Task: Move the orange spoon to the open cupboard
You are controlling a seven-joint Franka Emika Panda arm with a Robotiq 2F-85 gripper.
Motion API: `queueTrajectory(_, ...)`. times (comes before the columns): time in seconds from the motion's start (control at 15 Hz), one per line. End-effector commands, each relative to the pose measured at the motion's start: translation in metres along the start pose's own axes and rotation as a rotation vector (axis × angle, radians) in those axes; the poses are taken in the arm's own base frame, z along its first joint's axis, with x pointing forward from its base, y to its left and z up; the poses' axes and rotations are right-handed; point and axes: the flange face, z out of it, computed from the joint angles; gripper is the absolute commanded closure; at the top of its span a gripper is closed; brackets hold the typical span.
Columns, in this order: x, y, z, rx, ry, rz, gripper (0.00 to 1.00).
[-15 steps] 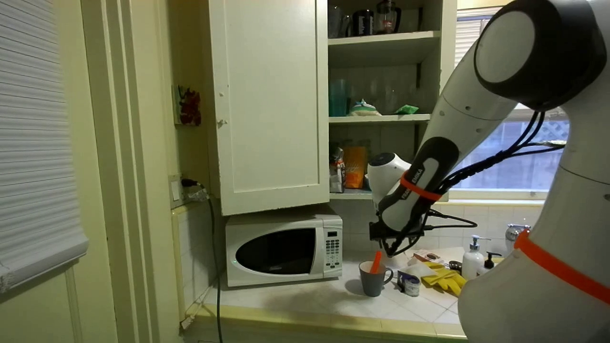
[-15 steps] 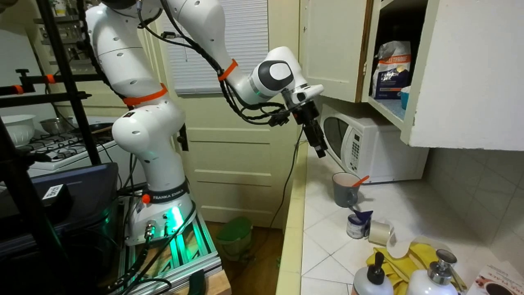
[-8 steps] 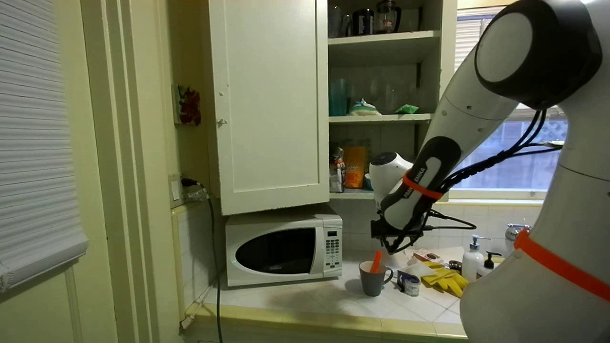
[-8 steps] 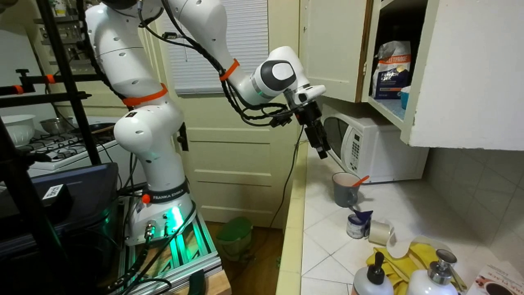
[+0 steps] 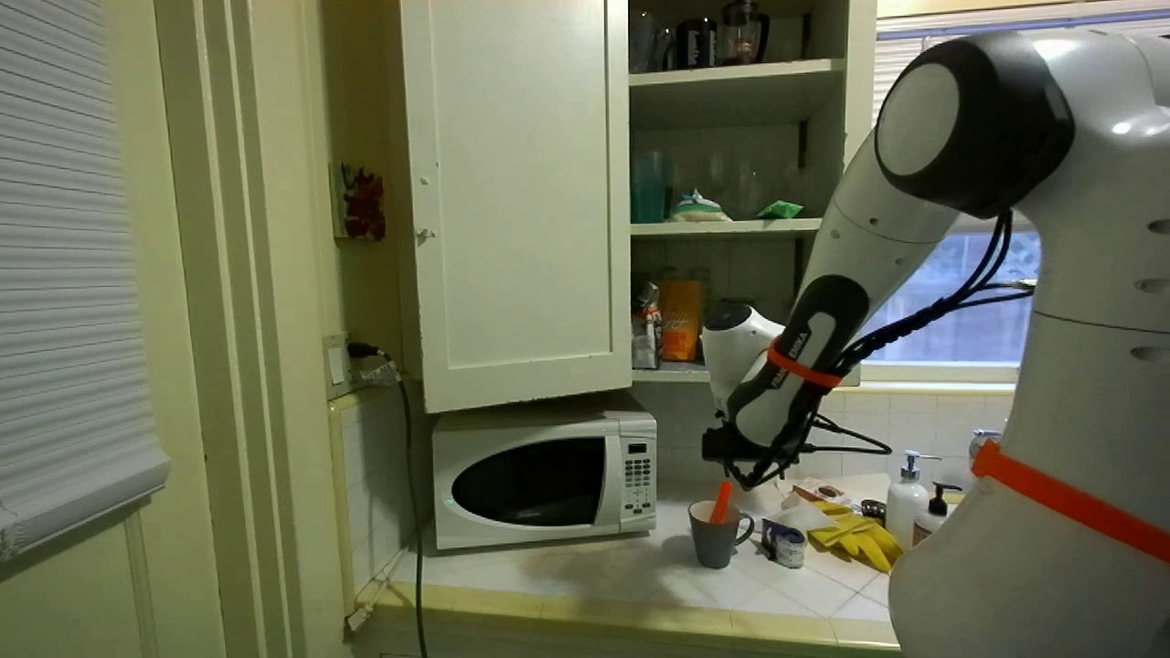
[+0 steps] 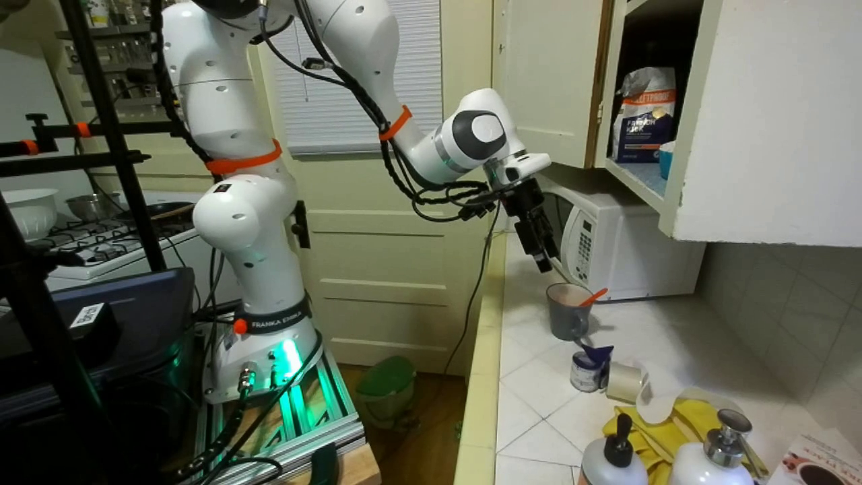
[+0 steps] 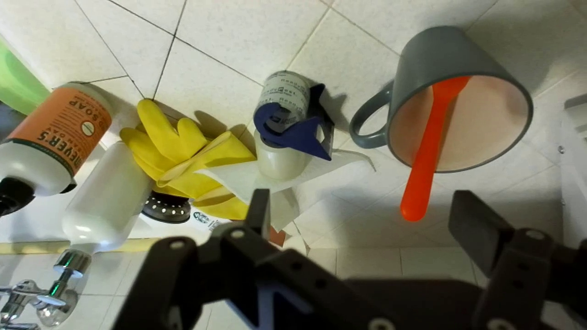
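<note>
The orange spoon leans in a grey mug, with its handle sticking out over the rim; it also shows in both exterior views. The mug stands upright on the tiled counter. My gripper is open and empty. In the wrist view the spoon's handle end shows between the fingers, nearer the finger on the picture's right and touching neither. In an exterior view the gripper is just above the mug's rim. The open cupboard has several shelves above the counter.
A white microwave stands beside the mug under the open cupboard door. A tape dispenser, yellow gloves and soap bottles stand or lie on the mug's other side. Bags stand on the lowest shelf.
The arm has reached forward and down, bringing the gripper closer to the mug, mostly in the last half second. The mug and spoon have not moved.
</note>
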Motion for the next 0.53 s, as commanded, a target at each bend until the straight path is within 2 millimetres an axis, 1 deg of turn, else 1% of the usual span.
queueTrajectory(0.0,0.003,-0.012,0.019,0.019,0.011,-0.011,0.0)
queueTrajectory(0.47,0.008,-0.031,0.043,0.024,0.031,-0.053,0.0)
